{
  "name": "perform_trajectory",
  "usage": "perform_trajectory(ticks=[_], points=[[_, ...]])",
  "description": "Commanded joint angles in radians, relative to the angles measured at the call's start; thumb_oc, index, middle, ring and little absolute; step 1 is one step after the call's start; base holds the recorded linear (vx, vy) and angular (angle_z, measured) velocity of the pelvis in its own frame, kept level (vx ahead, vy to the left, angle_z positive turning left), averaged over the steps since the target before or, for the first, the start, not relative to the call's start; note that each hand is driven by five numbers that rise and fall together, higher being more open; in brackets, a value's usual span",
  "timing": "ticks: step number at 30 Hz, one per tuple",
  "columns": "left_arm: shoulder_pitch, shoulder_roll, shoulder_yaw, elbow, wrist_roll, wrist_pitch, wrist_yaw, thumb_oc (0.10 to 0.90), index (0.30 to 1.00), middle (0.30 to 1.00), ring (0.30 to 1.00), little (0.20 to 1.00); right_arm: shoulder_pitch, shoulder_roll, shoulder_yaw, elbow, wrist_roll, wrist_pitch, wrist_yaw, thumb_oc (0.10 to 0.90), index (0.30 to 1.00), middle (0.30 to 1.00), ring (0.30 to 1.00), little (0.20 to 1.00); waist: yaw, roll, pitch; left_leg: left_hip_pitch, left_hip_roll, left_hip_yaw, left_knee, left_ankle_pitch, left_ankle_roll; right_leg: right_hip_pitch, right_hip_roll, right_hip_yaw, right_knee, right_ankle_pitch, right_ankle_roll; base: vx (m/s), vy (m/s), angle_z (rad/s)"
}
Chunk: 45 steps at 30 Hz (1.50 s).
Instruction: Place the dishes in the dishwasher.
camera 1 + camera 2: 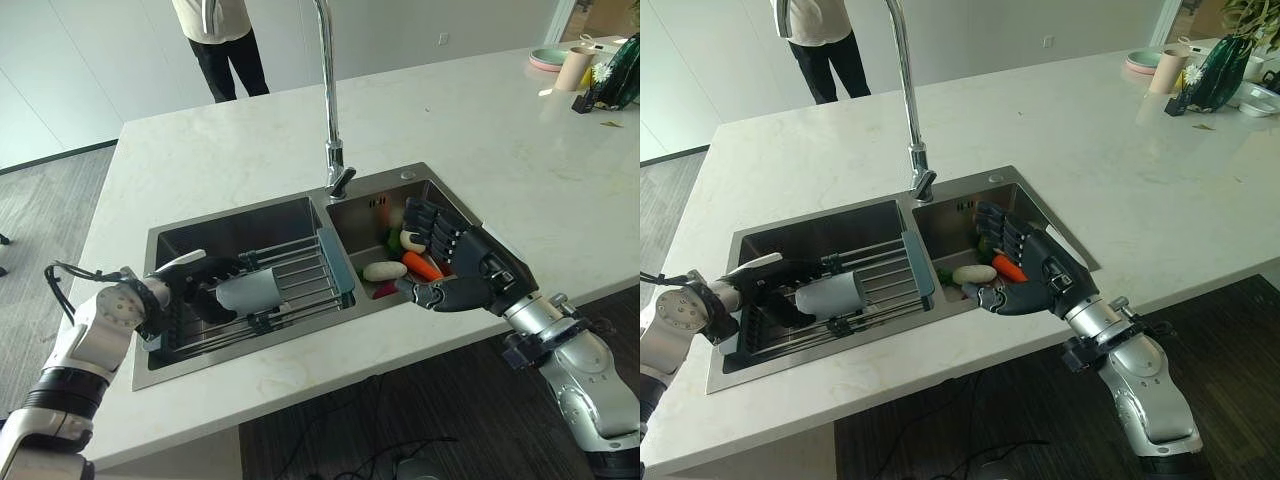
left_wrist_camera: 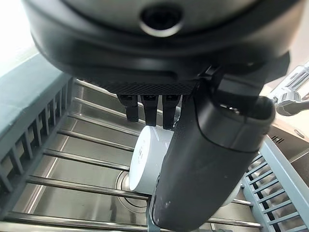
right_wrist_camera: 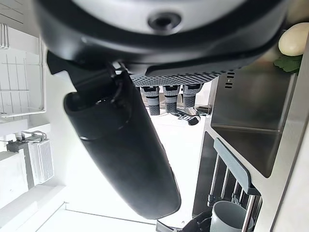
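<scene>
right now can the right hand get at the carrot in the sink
Probably yes. The right hand hovers open over the right basin, its fingers well above the carrot, with nothing lying between them. The white vegetable beside it leaves the carrot's top free.

Double sink (image 1: 300, 205) set in pale counter. Left basin: wire rack (image 1: 300, 270) across it, grey cup (image 1: 250, 292) lying on its side on the rack, left hand (image 1: 205, 285) open at the cup. Right basin: carrot (image 1: 422, 265), white vegetable (image 1: 385, 270), greens; right hand (image 1: 455, 265) over them, fingers straight. Tap (image 1: 328, 90) behind the divider. Person (image 1: 222, 40) stands beyond the counter.
</scene>
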Motion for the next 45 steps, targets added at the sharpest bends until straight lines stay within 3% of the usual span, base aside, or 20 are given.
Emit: perform_trajectory(ticks=[1,45], points=[[-0.127,-0.002,0.006,0.022,0.032,-0.052,0.045,0.8,0.9,0.9,0.9,0.9,-0.062,-0.034,-0.091,-0.059,0.024,-0.091,0.003,0.8,0.9,0.9,0.9,0.9,-0.001,0.016,-0.08,0.044,0.041,-0.053,0.007,-0.112,-0.061,-0.01,-0.04,-0.076,0.039,-0.079,0.088,0.0,0.0,0.0],[-0.138,-0.041,-0.034,0.115,0.088,-0.036,0.078,0.8,0.9,0.9,0.9,0.9,-0.063,-0.041,-0.079,-0.056,0.015,-0.082,0.036,0.8,0.9,0.9,0.9,0.9,-0.016,0.009,-0.072,0.057,0.044,-0.041,0.007,-0.118,-0.061,-0.001,-0.034,-0.067,0.039,-0.085,0.088,0.0,0.0,0.0]])
